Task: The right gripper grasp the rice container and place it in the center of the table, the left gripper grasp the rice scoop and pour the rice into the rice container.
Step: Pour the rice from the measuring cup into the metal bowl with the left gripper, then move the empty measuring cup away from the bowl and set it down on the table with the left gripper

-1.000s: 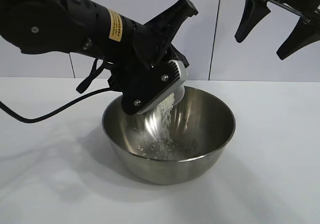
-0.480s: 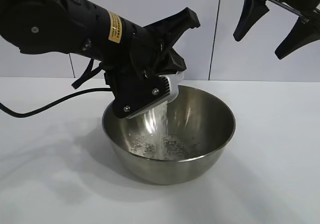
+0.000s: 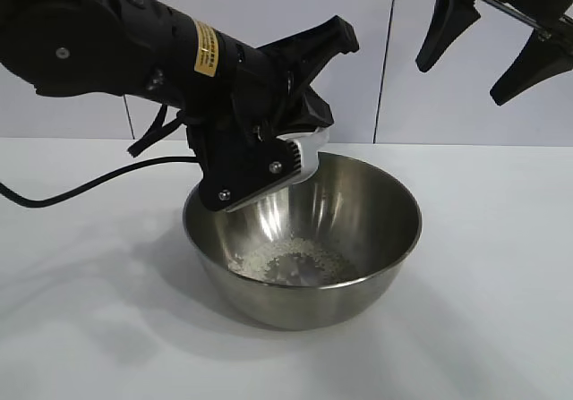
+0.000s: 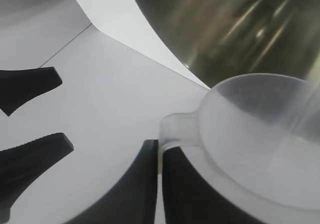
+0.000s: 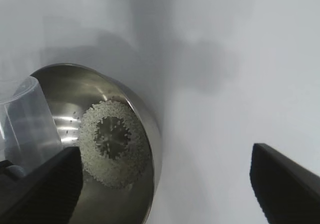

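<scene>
1. Now we see no more rice (image 3: 291,261) falling; it lies in the rice container (image 3: 376,275).
2. We see the left end effector (image 3: 269,181) pinching the tipped rice scoop (image 3: 300,154) over it.
3. We see the right end effector (image 3: 488,46) wide, up high.
4. The container sits on the tabletop (image 3: 501,266).

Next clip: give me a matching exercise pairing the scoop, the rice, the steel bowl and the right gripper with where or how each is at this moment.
Things:
1. rice scoop
2. rice
3. steel bowl
4. right gripper

States:
A. open, raised clear above the table
B. standing on the white table
C. tipped over the bowl, held by the left gripper
D. lying in a ring on the bowl's bottom

Pairs: 1-C, 2-D, 3-B, 4-A
</scene>
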Motion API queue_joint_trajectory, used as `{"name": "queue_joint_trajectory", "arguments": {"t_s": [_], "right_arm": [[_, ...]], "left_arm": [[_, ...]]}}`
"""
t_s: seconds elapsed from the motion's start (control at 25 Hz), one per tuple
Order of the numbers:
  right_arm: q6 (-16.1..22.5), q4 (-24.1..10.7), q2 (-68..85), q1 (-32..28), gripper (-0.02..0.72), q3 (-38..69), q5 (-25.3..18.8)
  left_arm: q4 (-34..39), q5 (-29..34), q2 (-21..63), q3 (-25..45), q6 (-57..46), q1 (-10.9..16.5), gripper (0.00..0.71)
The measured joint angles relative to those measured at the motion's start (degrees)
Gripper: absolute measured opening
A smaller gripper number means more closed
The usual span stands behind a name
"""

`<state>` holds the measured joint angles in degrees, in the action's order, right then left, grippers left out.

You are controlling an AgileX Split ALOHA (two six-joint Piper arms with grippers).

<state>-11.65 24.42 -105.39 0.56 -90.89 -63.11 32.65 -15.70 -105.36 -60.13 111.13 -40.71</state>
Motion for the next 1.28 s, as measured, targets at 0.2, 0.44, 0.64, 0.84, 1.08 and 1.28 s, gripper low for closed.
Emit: {"name": "queue_joint_trajectory", "arguments": {"t_s": [0.2, 0.44, 0.64, 0.84, 1.08, 1.28], "right_arm": [[-0.05, 0.06, 0.00, 0.00, 0.630, 0.00, 0.00], [-0.15, 0.06, 0.00, 0.00, 0.630, 0.00, 0.00], [-0.15, 0.12, 0.00, 0.00, 0.630, 0.00, 0.00], [-0.15, 0.12, 0.00, 0.00, 0.630, 0.00, 0.04], [-0.15, 0.12, 0.00, 0.00, 0.630, 0.00, 0.23], [-0.15, 0.12, 0.00, 0.00, 0.630, 0.00, 0.29]], "left_arm": [[0.00, -1.88, 0.00, 0.00, 0.63, 0.00, 0.012], [-2.79, -3.45, 0.00, 0.00, -3.47, 0.00, 0.012], [-18.97, -15.26, 0.00, 0.00, -14.21, 0.00, 0.012], [-37.91, -26.85, 0.00, 0.00, -22.75, 0.00, 0.012], [-56.10, -33.54, 0.00, 0.00, -35.22, 0.00, 0.012], [-63.59, -36.99, 0.00, 0.00, -43.59, 0.00, 0.012]]}}
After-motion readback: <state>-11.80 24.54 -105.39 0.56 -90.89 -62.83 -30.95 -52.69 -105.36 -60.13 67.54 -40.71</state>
